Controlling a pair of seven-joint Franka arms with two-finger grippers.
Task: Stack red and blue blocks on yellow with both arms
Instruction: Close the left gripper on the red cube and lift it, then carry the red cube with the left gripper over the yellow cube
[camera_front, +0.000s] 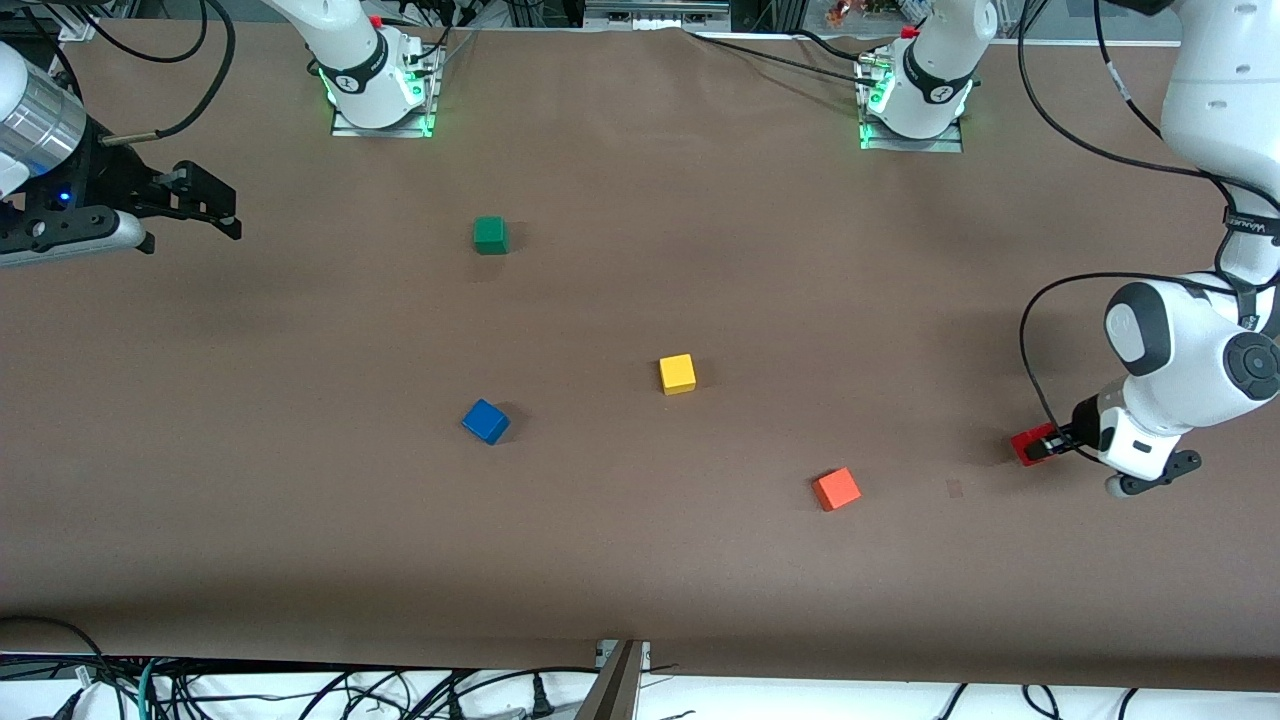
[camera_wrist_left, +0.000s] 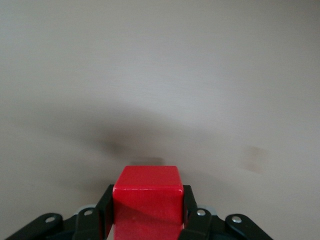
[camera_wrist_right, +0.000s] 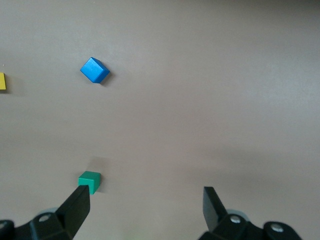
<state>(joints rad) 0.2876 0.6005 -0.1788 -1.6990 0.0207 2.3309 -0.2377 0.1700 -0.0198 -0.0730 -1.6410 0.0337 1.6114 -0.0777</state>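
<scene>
At the right edge of the front view, the red block is clamped between the jaws of the left gripper, low over the table. At centre, the yellow block is set on the table; the blue block lies lower left of it. At upper left, the right gripper is held aloft, waiting, jaws wide and empty. Green block: upper centre. Orange block: lower right of yellow.
</scene>
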